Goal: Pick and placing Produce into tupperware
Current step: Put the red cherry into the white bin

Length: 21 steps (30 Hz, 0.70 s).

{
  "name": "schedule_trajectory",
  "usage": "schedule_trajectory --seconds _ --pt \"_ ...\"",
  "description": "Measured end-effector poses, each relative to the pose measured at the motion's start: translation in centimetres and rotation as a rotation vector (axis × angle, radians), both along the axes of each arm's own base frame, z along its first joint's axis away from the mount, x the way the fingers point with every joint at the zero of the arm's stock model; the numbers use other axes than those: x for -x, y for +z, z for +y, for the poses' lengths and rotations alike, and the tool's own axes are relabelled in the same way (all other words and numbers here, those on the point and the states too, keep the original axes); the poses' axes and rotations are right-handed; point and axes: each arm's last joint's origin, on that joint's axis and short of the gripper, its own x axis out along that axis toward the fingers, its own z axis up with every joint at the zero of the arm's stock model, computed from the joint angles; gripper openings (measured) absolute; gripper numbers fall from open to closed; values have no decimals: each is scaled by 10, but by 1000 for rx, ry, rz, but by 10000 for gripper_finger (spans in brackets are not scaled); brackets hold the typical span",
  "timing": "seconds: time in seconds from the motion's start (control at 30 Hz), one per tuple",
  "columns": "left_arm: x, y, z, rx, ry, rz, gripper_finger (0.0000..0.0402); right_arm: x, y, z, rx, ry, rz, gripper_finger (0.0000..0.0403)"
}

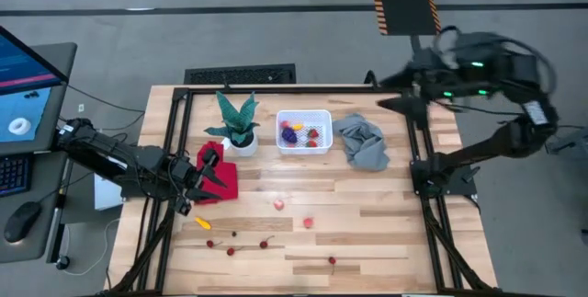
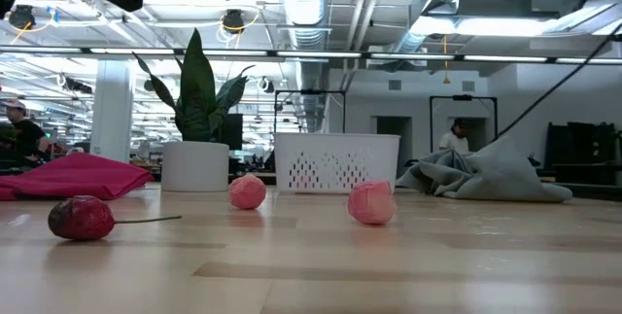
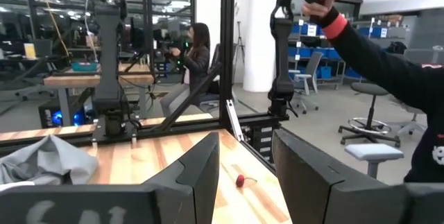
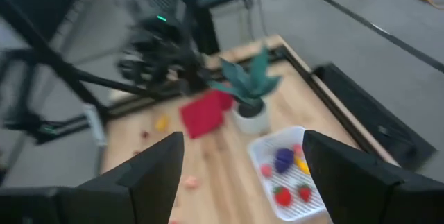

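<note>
Starting from our left gripper (image 1: 204, 185), which is held well up at the left side of the table beside the red cloth (image 1: 220, 179), we find its fingers (image 3: 198, 175) part-way apart with nothing between them. The nearest loose piece is the yellow piece (image 1: 202, 222), lying on the wood just toward the table's front edge from that gripper. It is the only elongated item close by; its long axis seems to run roughly across the table, slightly slanted, so we judge the jaws would need to close across its short width. A little farther on in the same direction lie the cherries (image 1: 230, 242), scattered in a loose row along the front, and out toward the table's middle sit two pink balls (image 1: 278, 204), round and with no axis to mind.

The white bin (image 1: 304, 131) stands farther still, at the back of the table beyond the potted plant (image 1: 238, 124), already holding a grape bunch (image 1: 290, 133), strawberries and a yellow bit. Its long side runs left to right.

Our right gripper (image 4: 239, 175) is raised well above the table's back right corner, jaws wide and empty, so the left arm is plainly the nearer one.
</note>
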Motion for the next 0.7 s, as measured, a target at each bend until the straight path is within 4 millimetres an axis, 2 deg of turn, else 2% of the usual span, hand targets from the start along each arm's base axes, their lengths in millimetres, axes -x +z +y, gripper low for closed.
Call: schedule_trajectory --seconds 0.13,0.27,0.4,0.5,0.7 --pt "0 2 1 13 25 -18 125 29 0 19 -15 99 -55 317" --pt "0 3 2 27 68 -20 125 43 -16 31 6 155 -77 317" --pt "-1 3 3 57 102 -9 125 50 -47 37 42 169 -84 317" --pt "-1 3 4 66 118 -7 125 57 -70 41 50 222 -162 317" --pt "-2 4 4 112 157 -9 125 58 -136 50 103 310 -277 317"
